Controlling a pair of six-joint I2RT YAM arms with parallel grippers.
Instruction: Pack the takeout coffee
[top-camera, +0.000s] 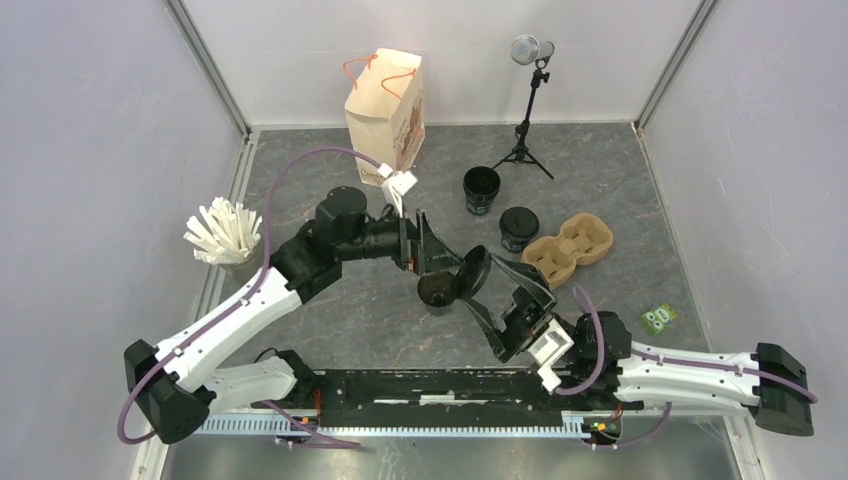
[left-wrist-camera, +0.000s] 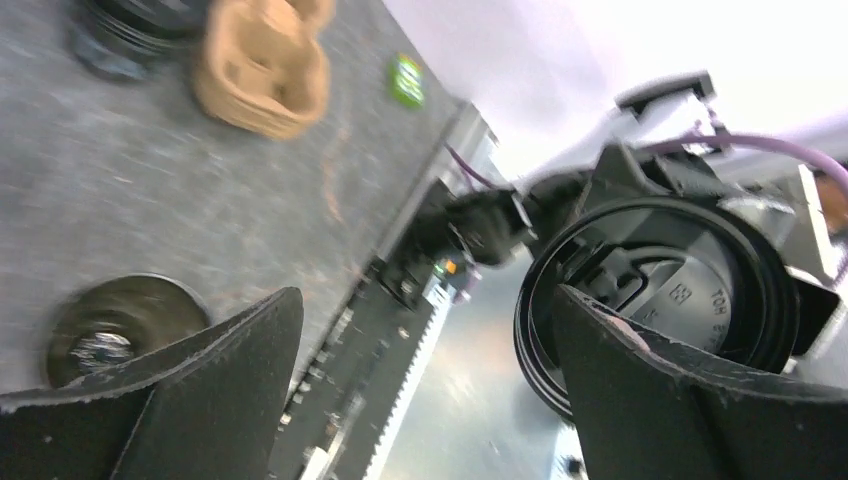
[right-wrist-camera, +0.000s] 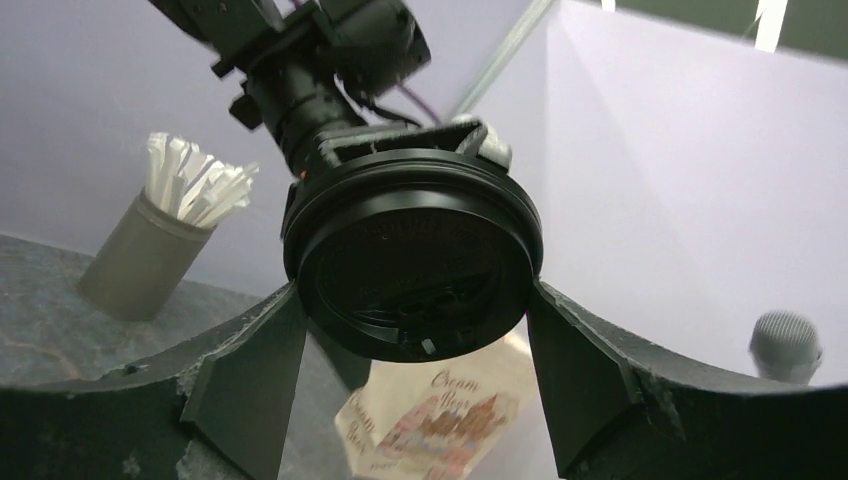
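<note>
Grey mottled tabletop (top-camera: 330, 330) enclosed by pale lilac walls (top-camera: 90, 120). At centre, the right gripper (right-wrist-camera: 415, 290) clasps a round black plastic lid (right-wrist-camera: 410, 250). The left gripper (left-wrist-camera: 425, 298) gapes wide (holding nothing) near an open small black disposable cup (top-camera: 437, 292). Two more black cups (top-camera: 481, 190) stand at one o'clock.

The right gripper (right-wrist-camera: 415, 290) is pinching a black lid (right-wrist-camera: 412, 262) by its rim.
The lid is facing the camera, its edge pressing against both dark fingers (right-wrist-camera: 250, 370) (one at each side). Behind it the left arm (right-wrist-camera: 320, 60) is reaching in from the top, its end partly hidden by the lid. A grey cup (right-wrist-camera: 135, 265) is standing at the left on the grey table (right-wrist-camera: 40, 300), white sticks (right-wrist-camera: 195, 180) fanning out of it. A printed paper bag (right-wrist-camera: 440, 425) is showing below the lid, and a microphone (right-wrist-camera: 785, 345) is peeking in low at the right against the lilac wall (right-wrist-camera: 680, 180).
</note>
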